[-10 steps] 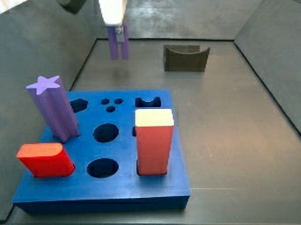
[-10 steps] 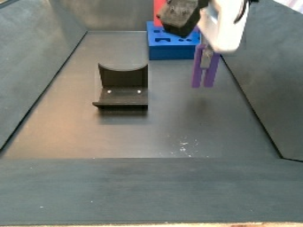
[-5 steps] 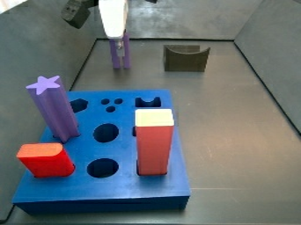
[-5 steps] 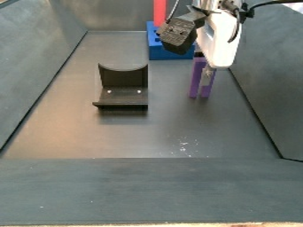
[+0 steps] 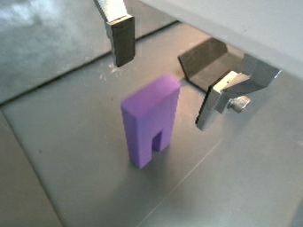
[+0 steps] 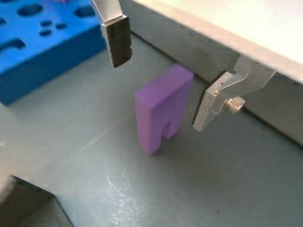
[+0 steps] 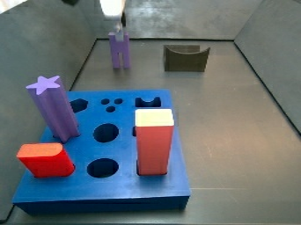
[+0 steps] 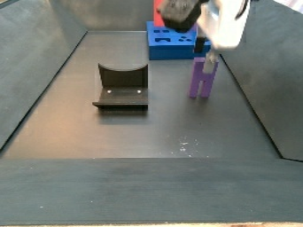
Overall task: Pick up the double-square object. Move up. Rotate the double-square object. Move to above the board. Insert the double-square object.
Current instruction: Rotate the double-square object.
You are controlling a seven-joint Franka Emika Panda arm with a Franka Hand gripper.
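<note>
One matte lilac double-square object upright on floor, apart betw. spread pincer plates.

My gripper is cut off by the top edge in both side views, but my fingertips show there. In a side view my arm hides part of the board. In a wrist view only a corner of the board fits in. The fixture sits partly behind one finger.
</note>
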